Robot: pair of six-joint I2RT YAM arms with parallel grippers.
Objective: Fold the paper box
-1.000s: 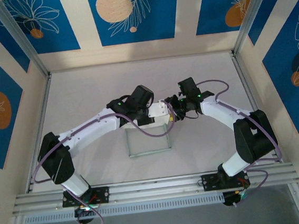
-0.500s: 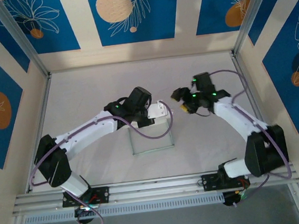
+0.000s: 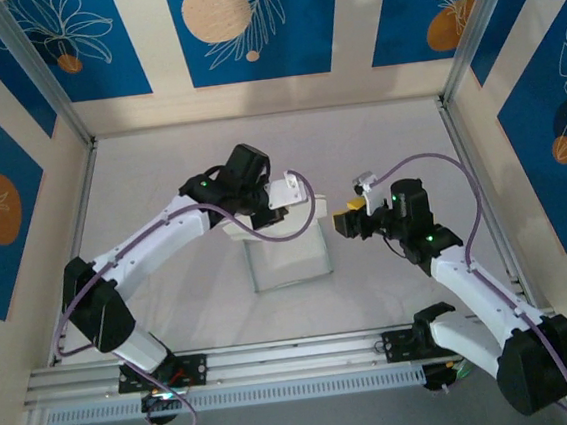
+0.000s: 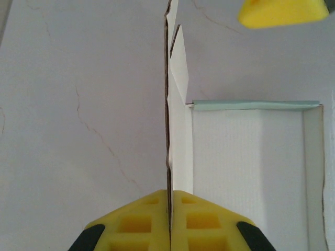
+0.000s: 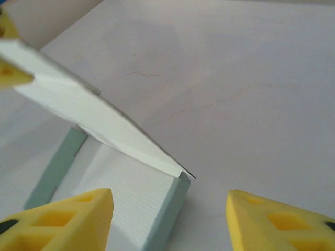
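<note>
**A:** The left pincer (image 4: 169,209) looks pressed right together. Has it got hold of anything?

**B:** Yes. Its yellow pads are clamped flat on a thin white flap (image 5: 89,112) of the paper box (image 3: 288,260). From the left wrist the card shows edge-on, running straight up out of the pads.

**A:** And the right pincer?

**B:** The right pincer (image 5: 168,204) stands partly open, with nothing gripped between its fingers. From above it hangs just to the right of the box and apart from it, with its yellow tips turned toward the box.

**A:** Where does the box sit?

**B:** It sits on the bench (image 3: 158,164), near the middle, between the two arms. It lies as a shallow open tray, with the white floor (image 4: 246,172) facing up and low mint-green walls (image 4: 256,104) along its sides.

**A:** How does the held flap stand?

**B:** It is tilted. From the right wrist it slopes down from the left pincer's pad to a corner of the green wall, where its low end meets the tray. From above, the left pincer hangs over the far side of the tray with the flap raised off the bench.

**A:** Is the flap creased?

**B:** I cannot tell. Its free edge is stepped, with a second pointed layer close beside the first.
</note>
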